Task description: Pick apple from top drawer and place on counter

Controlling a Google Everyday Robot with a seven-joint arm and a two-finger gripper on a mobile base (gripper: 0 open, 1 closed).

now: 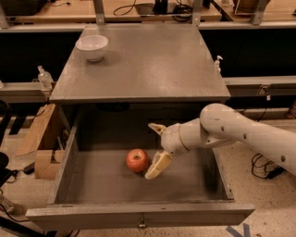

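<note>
The apple (137, 160), small and red-orange, lies on the floor of the open top drawer (138, 215), left of its middle. My gripper (156, 150) reaches in from the right, inside the drawer just right of the apple. Its fingers are spread open, one fingertip (154, 173) right beside the apple, the other (155, 127) up behind it. The gripper holds nothing. The grey-brown counter (152, 65) lies above and behind the drawer.
A white bowl (92, 46) stands on the counter's back left corner. A cardboard box (39, 139) stands on the floor left of the cabinet. Light wooden benches with metal rails (148, 11) run behind. Cables (266, 166) lie on the floor at the right.
</note>
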